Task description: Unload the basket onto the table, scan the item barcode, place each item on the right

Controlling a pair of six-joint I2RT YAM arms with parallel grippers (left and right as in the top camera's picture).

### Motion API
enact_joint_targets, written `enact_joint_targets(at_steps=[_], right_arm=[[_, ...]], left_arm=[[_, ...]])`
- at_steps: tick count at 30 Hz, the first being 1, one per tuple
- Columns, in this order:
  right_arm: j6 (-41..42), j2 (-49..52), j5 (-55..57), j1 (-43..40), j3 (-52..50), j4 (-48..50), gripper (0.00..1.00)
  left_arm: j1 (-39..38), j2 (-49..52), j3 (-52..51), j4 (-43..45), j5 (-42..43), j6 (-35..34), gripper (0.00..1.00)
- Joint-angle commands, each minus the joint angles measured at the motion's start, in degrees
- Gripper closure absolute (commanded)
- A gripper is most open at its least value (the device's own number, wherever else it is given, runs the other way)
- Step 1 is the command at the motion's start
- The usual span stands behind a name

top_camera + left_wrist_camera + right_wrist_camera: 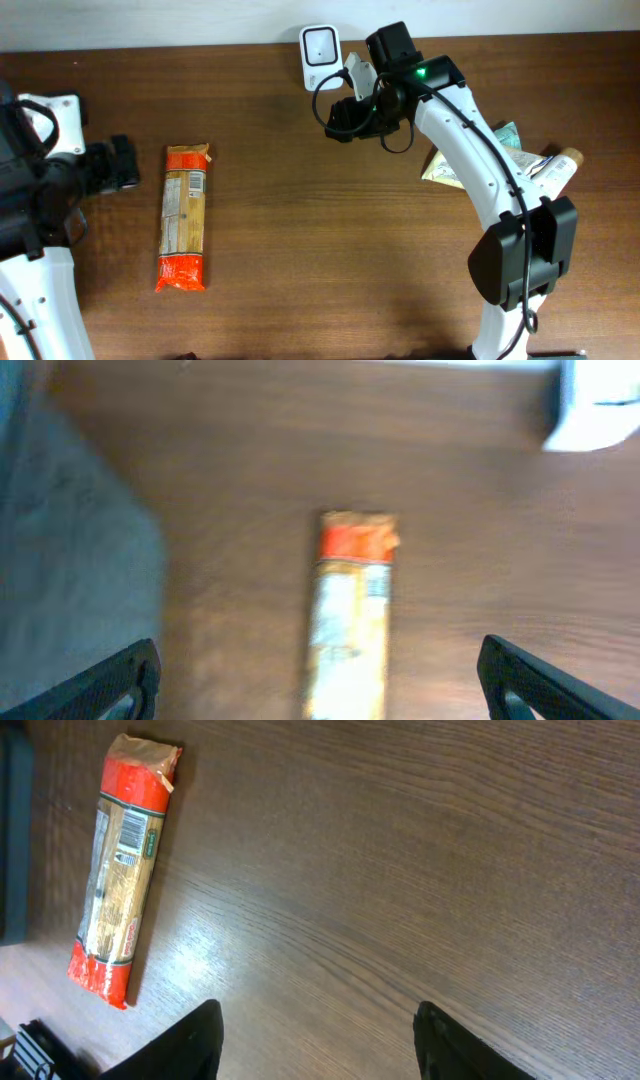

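**A:** Orange-ended packet (184, 217) lies flat on the table (300, 250), left of centre, label up. Why there?

**B:** Probably for an easy grasp. The left gripper (125, 165) hangs just beside it, jaws wide, empty.

**A:** And the right?

**B:** The right gripper (320, 1040) is parted, holding nothing, near the scanner (320, 45), well apart from the packet.

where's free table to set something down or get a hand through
Widest bare patch: the table's middle, between the pasta packet and the right arm, below the scanner. Crowded: the right edge, where a pile of packets lies by that arm, and the strip between left gripper and pasta packet.
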Motion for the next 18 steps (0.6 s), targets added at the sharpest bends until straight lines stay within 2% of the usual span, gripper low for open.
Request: enact_joint_targets(at_steps=[1, 2, 3, 6, 8, 11, 18], right_arm=[[-0.66, -0.11, -0.24, 0.09, 0.83, -0.15, 0.4], [-0.66, -0.11, -0.24, 0.09, 0.83, -0.15, 0.4], [-0.63, -0.11, -0.26, 0.09, 0.83, -0.15, 0.4], [-0.63, -0.11, -0.26, 0.11, 0.83, -1.07, 0.4], [-0.63, -0.11, -0.26, 0.11, 0.83, -1.51, 0.4], [-0.63, -0.11, -0.26, 0.11, 0.83, -1.51, 0.4], [-0.63, -0.11, -0.26, 0.11, 0.83, -1.51, 0.4]], left_arm=[[0.02, 2.21, -0.24, 0.46, 8.48, -1.46, 0.25], [0.02, 4.17, -1.05, 0.52, 6.69, -3.85, 0.32], [-0.02, 7.32, -2.45, 0.57, 2.64, -7.65, 0.49], [-0.02, 15.3, -6.23, 1.4, -8.07, -16.26, 0.88], [0.04, 20.7, -8.41, 3.93, -11.98, -16.74, 1.0], [0.02, 27.71, -10.88, 8.83, -16.5, -17.14, 1.0], [-0.17, 33.42, -16.09, 17.14, -17.77, -17.14, 1.0]])
